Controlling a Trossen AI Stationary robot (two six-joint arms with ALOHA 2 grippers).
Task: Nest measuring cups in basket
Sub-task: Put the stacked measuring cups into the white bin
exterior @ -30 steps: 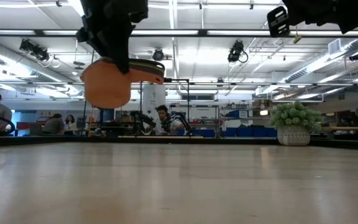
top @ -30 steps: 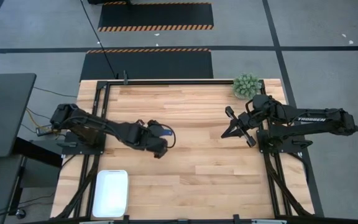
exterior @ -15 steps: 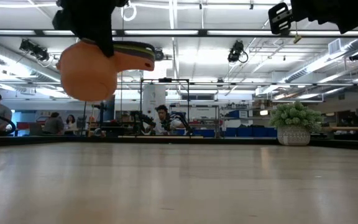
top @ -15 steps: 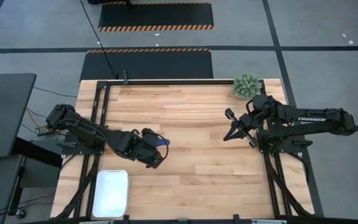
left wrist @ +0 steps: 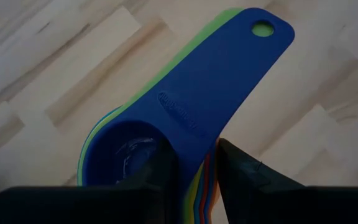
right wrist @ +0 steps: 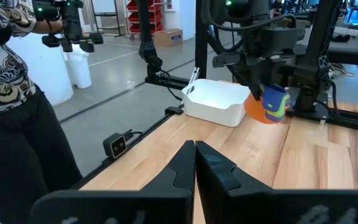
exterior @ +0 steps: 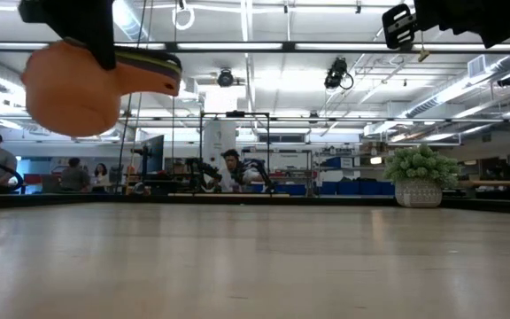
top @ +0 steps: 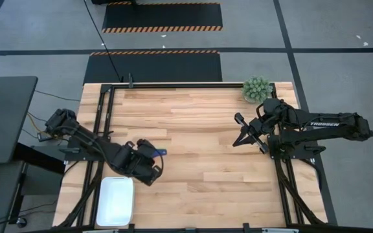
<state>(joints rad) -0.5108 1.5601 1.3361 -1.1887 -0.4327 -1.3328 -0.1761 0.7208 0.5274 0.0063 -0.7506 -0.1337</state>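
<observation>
The measuring cups (left wrist: 185,118) are nested in one stack: blue on top, with green, yellow and red edges below and an orange bowl (exterior: 69,84) at the bottom. My left gripper (top: 149,162) is shut on the stack above the table, just beyond the far right corner of the white basket (top: 115,200). The stack (right wrist: 267,102) and the basket (right wrist: 213,99) also show in the right wrist view. My right gripper (top: 236,139) hovers shut over the table's right part, touching nothing. My left gripper pinches the nested stack where the handles join the bowls (left wrist: 194,146), its fingers (left wrist: 160,168) lying across the handles. One finger stands at the blue cup's bowl rim, the other against the stacked handles' side. The stack is lifted clear, with its handles (exterior: 153,71) roughly level.
A small green potted plant (top: 256,88) stands at the far right corner of the table. The basket lies at the near left corner. Bare wood spans the middle between the arms. People and equipment show in the room beyond the table.
My left gripper has carried the stack toward the table's near left, toward the basket. It has stayed shut on the stack, which has stayed lifted clear.
</observation>
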